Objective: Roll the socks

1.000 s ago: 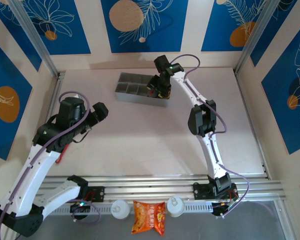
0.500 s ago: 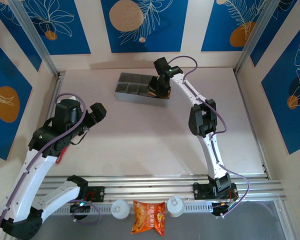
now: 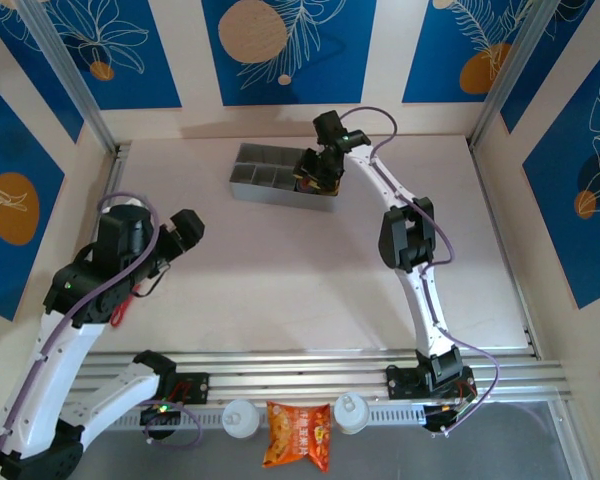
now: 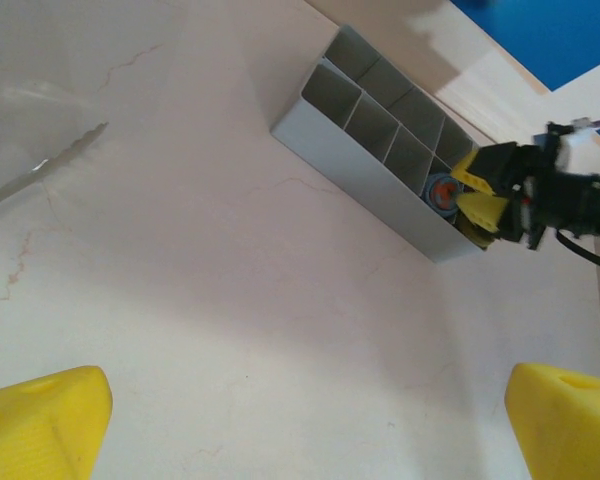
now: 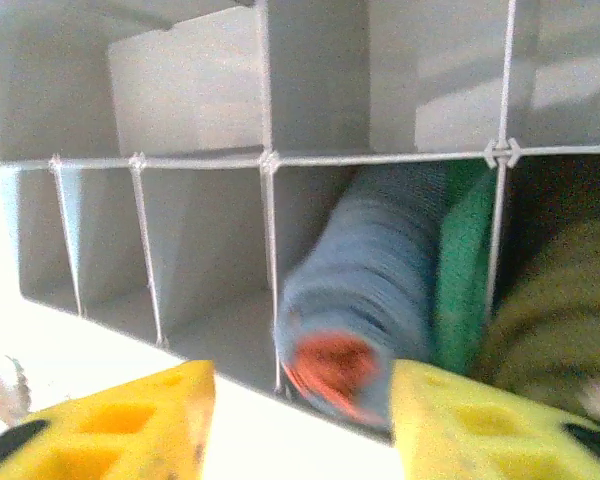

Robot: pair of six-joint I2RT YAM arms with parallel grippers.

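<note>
The grey-blue sock (image 5: 380, 290) lies rolled up in one compartment of the grey divided organizer (image 5: 200, 100), orange cuff facing me and green toe (image 5: 465, 260) along its side. The olive-brown sock (image 5: 560, 300) fills the compartment to its right. My right gripper (image 5: 295, 425) is open just in front of the rolled sock, with nothing between its yellow fingers. From above, the right gripper (image 3: 315, 172) hovers over the right end of the organizer (image 3: 265, 180). My left gripper (image 3: 190, 228) is wide open over bare table, well left of the organizer (image 4: 370, 150).
The organizer's other compartments (image 4: 335, 100) hold nothing. An orange snack packet (image 3: 298, 435) lies at the near edge between two white round caps (image 3: 240, 417). Metal rails run along the front, and walls close in the table on three sides.
The left arm has moved slightly to the left. The right gripper has shifted slightly at the organizer's right end.
</note>
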